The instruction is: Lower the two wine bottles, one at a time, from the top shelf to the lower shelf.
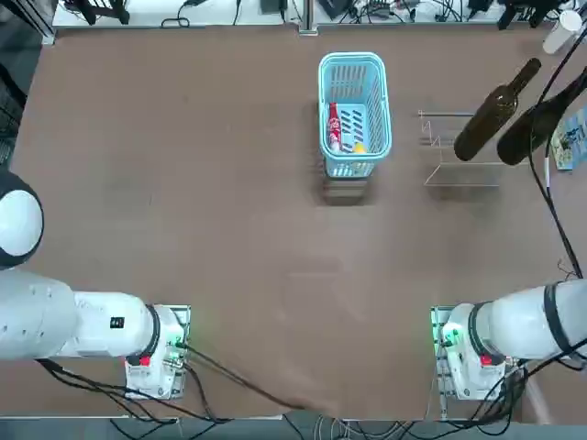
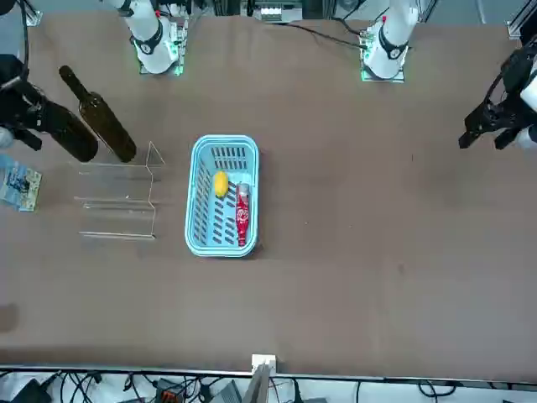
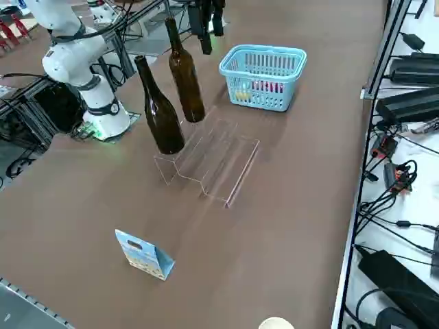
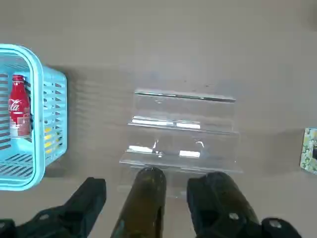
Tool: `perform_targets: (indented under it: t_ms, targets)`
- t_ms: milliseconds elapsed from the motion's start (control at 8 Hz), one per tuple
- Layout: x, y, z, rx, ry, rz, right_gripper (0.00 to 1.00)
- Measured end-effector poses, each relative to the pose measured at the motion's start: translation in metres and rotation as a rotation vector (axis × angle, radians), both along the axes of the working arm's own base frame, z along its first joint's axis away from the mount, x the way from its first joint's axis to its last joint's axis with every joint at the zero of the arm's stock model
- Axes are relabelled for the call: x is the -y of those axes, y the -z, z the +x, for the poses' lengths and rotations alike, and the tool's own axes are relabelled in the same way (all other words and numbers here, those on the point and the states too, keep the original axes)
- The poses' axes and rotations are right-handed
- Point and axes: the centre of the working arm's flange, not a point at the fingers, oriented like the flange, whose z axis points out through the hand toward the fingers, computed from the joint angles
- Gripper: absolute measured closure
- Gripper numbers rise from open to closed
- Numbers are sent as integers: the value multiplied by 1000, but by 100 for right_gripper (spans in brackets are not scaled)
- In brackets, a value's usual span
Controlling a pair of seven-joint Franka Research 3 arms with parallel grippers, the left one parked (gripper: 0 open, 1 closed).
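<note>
Top view: the two wine bottles (image 1: pixel 488 121) (image 1: pixel 543 119) lean outward in this perspective beside the clear acrylic stand (image 1: pixel 460 174), one of them crossed by a dark cable (image 1: pixel 555 206). The light-blue basket (image 1: pixel 328 110) lies to the left of the stand, with a broad strip of brown tabletop (image 1: pixel 229 238) between them and the two arm bases. A white cup (image 1: pixel 561 33) is near the far right corner, and a printed carton (image 1: pixel 570 139) is just beyond the bottles.

Front view: the right gripper (image 2: pixel 30 126) is at the left, up by the bottles. Table runs between stand and basket, which holds a small red bottle (image 2: pixel 242 214) and a yellow item (image 2: pixel 221 184).

Right side view: both bottles stand upright on the top shelf (image 3: pixel 164 162), the tier nearer the arm bases — the lower shelf (image 3: pixel 214 163) steps down on the far side, its thin edge catching light. The carton sits well apart from the stand.

Right wrist view: the gripper is spread wide — one wine bottle shows between the fingers (image 4: pixel 89 198) with a gap on the basket side, the other partly hidden behind the opposite finger. Reflections streak the clear tiers, and the tabletop is matte.
</note>
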Motion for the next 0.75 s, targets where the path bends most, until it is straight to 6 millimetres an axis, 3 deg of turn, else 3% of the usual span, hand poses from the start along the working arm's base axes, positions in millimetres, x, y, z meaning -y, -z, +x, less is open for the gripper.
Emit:
perform_targets:
  t_ms: [500, 750]
  targets:
    - [0, -3, -6, -18, -3, 2, 0]
    - [-19, -9, -18, -58, -43, -7, 0]
